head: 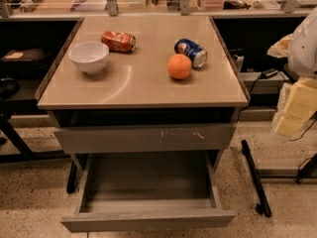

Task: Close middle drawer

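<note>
The middle drawer (148, 182) is pulled far out at the bottom of the cabinet. Its bare grey box interior is empty, and its plain front panel (148, 220) faces me near the lower edge. Above it sits a shut drawer front with pale scratch marks (143, 138). Under the tabletop is a dark open slot (143, 117). My gripper (297, 108) is a pale yellow and white shape at the right edge. It is higher than the tabletop, well to the right of the cabinet, and touches nothing.
On the tan tabletop (138, 83) stand a white bowl (89, 57), a red can on its side (119, 41), a blue can on its side (191, 52) and an orange (179, 66). A black leg (255, 177) lies on the speckled floor to the right. Dark shelves flank the cabinet.
</note>
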`<move>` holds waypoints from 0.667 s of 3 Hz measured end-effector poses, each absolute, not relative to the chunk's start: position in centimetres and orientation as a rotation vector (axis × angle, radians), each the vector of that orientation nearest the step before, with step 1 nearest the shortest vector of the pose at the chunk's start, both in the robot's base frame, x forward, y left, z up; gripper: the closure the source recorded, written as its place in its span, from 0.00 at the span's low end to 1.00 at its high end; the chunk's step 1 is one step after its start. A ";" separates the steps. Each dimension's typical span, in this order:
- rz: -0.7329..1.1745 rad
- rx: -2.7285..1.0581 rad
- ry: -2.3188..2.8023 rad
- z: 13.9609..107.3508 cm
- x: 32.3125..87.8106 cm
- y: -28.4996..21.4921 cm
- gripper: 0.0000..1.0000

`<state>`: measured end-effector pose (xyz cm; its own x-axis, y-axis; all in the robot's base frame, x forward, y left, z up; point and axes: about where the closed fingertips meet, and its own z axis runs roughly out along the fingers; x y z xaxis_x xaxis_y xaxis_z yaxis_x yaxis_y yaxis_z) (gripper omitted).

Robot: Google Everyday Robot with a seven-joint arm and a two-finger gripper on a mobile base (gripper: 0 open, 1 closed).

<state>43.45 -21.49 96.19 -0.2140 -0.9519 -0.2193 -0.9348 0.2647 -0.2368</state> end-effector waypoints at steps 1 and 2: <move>-0.033 -1.748 2.200 92.4 42.1 -20.7 0.00; 0.049 -1.769 2.211 85.9 40.7 -19.7 0.00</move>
